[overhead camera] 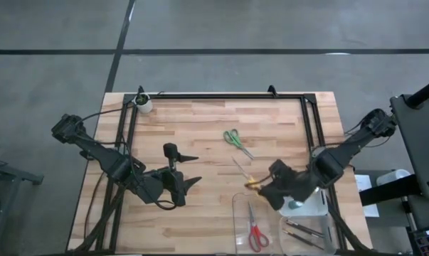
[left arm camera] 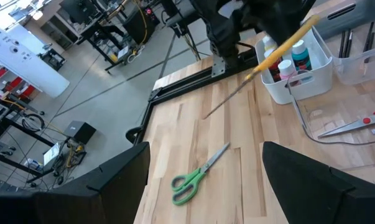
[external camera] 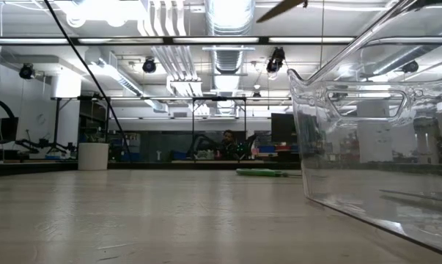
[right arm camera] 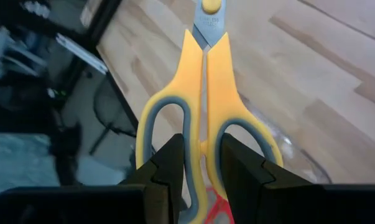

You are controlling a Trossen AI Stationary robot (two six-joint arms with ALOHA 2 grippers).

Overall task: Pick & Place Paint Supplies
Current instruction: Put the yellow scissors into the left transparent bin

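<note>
Table (overhead camera: 200, 135) of pale wood carries our clear tray (overhead camera: 271, 227), where red scissors (overhead camera: 255, 233) lie. Our left gripper (overhead camera: 193, 171) waits spread wide and empty. We see the right gripper (overhead camera: 260, 188) clamping yellow scissors (right arm camera: 203, 124) above the tray's edge; green scissors (overhead camera: 237, 140) lie mid-table.

Wood table (overhead camera: 200, 135) w/ green scissors (overhead camera: 237, 141), white cup (overhead camera: 143, 104), clear tray (overhead camera: 241, 213).
</note>
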